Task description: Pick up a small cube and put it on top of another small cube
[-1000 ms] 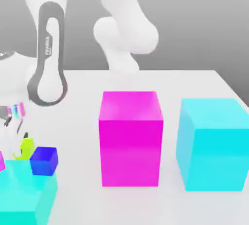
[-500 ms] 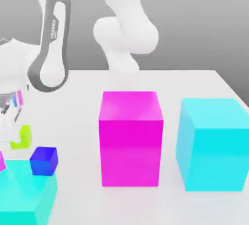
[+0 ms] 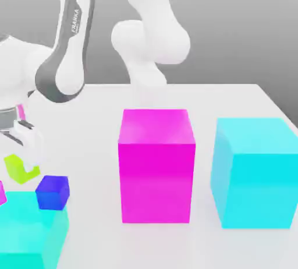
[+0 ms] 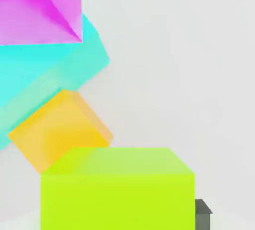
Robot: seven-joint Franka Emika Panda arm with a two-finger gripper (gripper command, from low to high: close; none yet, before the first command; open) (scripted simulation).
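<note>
Lime-green smooth cube [image 3: 21, 169] tilted in jaws [image 3: 28, 157], glossy magenta block [image 3: 155, 174]

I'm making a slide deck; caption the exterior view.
Robot arm with a lime cube near a blue cube, magenta and cyan blocks standing by.

lime-green cube [image 3: 21, 169], blue small cube [image 3: 52, 193], magenta block [image 3: 156, 174]

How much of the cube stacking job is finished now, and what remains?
Picking looks done: the gripper is shut on the lime cube, which hangs tilted, apparently raised. In hand: carrying it. Left: setting it on another small cube, perhaps the blue one, and releasing.
</note>
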